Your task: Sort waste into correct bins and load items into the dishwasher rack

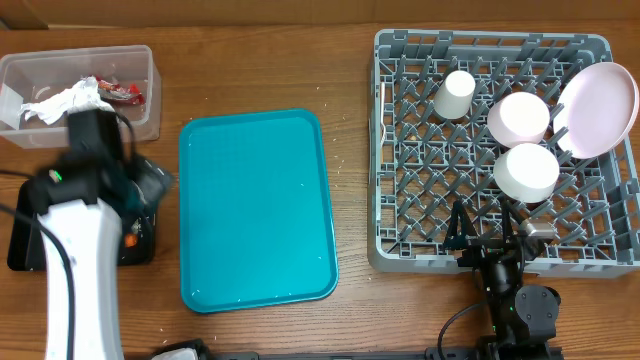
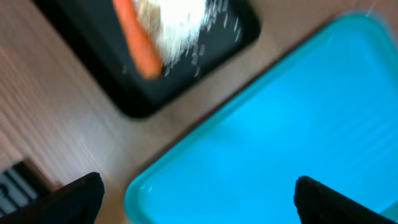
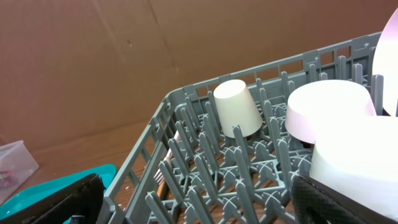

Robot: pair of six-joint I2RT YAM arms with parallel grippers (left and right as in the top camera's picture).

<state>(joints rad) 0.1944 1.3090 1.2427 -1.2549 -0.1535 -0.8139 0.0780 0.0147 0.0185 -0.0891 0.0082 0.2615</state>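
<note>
The grey dishwasher rack [image 1: 400, 150] at the right holds a white cup [image 1: 457, 95], two white bowls [image 1: 518, 118] [image 1: 526, 172] and a white-pink plate [image 1: 600, 108] on edge. A pale strip, perhaps the fork [image 1: 384, 105], lies along its left wall. My right gripper [image 1: 490, 238] hangs open over the rack's front edge; its wrist view shows rack [image 3: 155, 130], cup [image 3: 236, 109], bowl [image 3: 329, 106]. The clear tub [image 1: 140, 60] holds a napkin [image 1: 65, 102] and red wrapper [image 1: 122, 90]. My left gripper [image 2: 199, 202] is open and empty, near the black tray [image 2: 143, 102] with carrot [image 2: 138, 40] and rice [image 2: 177, 28].
A teal serving tray [image 1: 255, 210] lies bare between the bins and the rack, its left edge near my left gripper [image 1: 150, 183]. My left arm covers most of the black tray [image 1: 20, 245]. A brown cardboard wall [image 3: 124, 56] stands behind the rack.
</note>
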